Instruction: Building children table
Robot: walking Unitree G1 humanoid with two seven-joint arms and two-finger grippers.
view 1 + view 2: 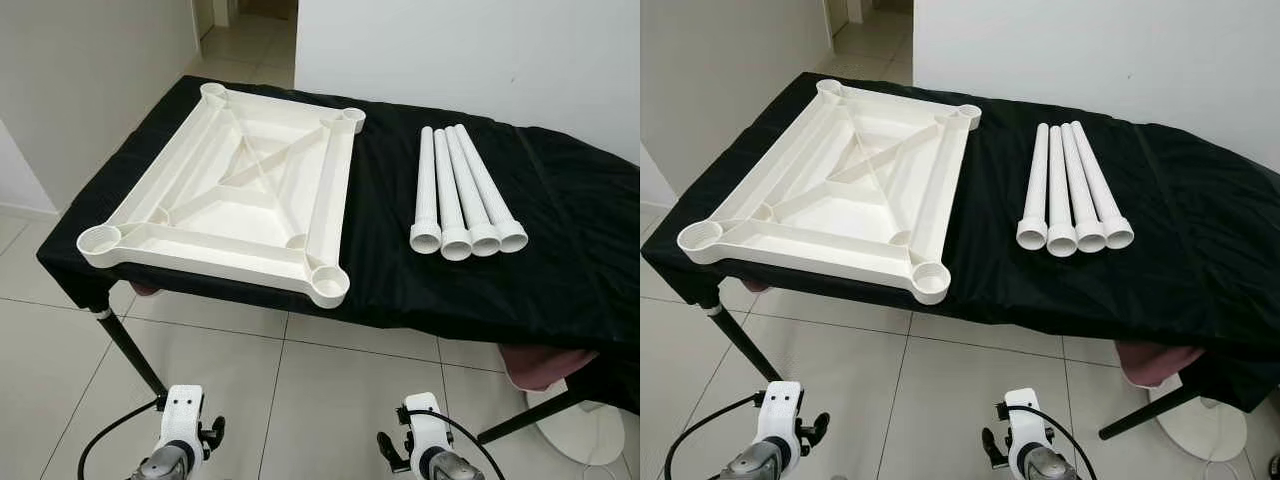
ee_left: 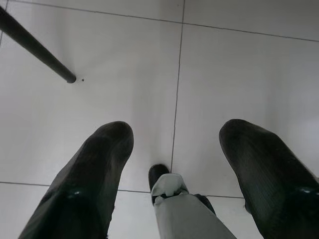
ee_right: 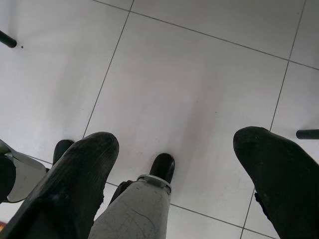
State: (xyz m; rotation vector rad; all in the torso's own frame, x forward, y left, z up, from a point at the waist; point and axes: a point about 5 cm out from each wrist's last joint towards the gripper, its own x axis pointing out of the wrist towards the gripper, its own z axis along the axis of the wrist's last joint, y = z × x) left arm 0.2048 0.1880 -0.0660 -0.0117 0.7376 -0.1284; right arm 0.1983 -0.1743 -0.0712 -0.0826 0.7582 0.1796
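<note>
An upturned tabletop lies on the left of a cloth-covered table; four legs lie side by side to its right.

a work surface draped in black cloth is carried on thin black legs (one leg foot is also seen in the left wrist view). the floor is laid in large pale glossy tiles with thin grey grout lines. plain white walls are seen behind and to the left, and a tiled passage is seen between them. a pink cloth hangs below the black cover's right edge. a white round base rests on the floor nearby. even, soft lighting is noted.
</note>
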